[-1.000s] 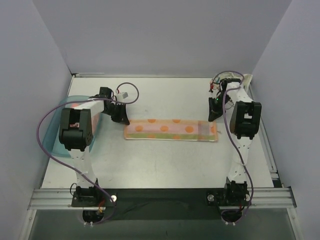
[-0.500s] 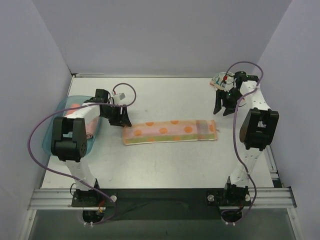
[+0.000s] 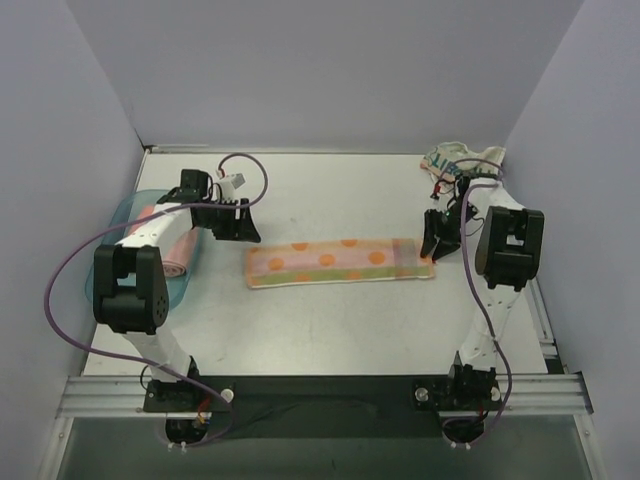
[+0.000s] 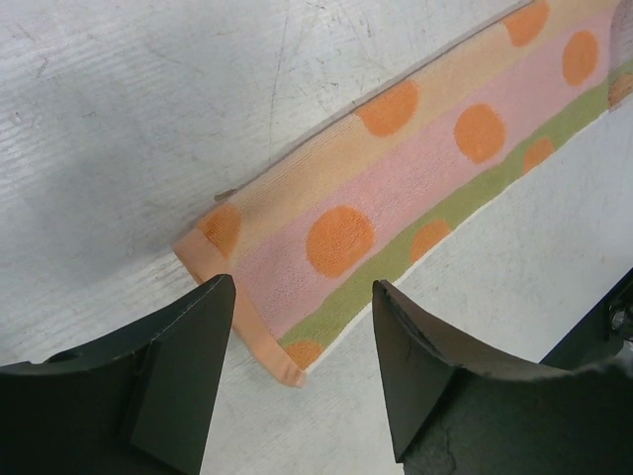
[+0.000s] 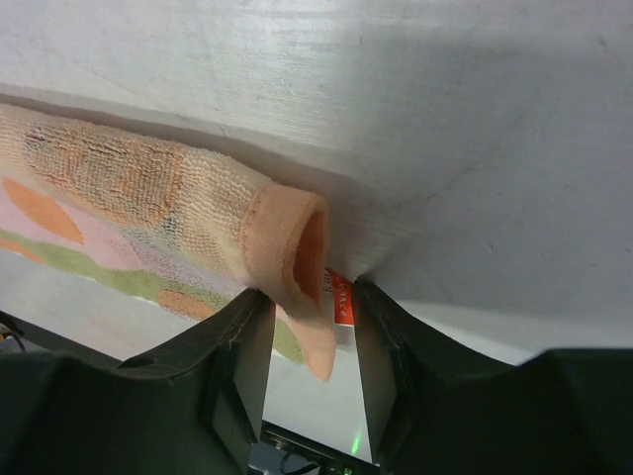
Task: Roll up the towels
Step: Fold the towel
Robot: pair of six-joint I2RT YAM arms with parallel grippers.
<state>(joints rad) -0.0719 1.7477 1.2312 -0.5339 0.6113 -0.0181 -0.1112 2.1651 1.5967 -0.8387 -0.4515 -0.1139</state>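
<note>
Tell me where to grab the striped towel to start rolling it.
Probably the striped towel's right short hem, approached from the right: it curls up off the table inside the right gripper, while the rest lies flat.

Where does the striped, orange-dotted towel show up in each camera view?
Top external: the striped towel lies flat across the centre of the picture.
Left wrist: striped towel runs from lower centre to the upper right corner.
Right wrist: striped towel fills the left half, its curled end at centre.
Shared landmark: its orange dots.
</note>
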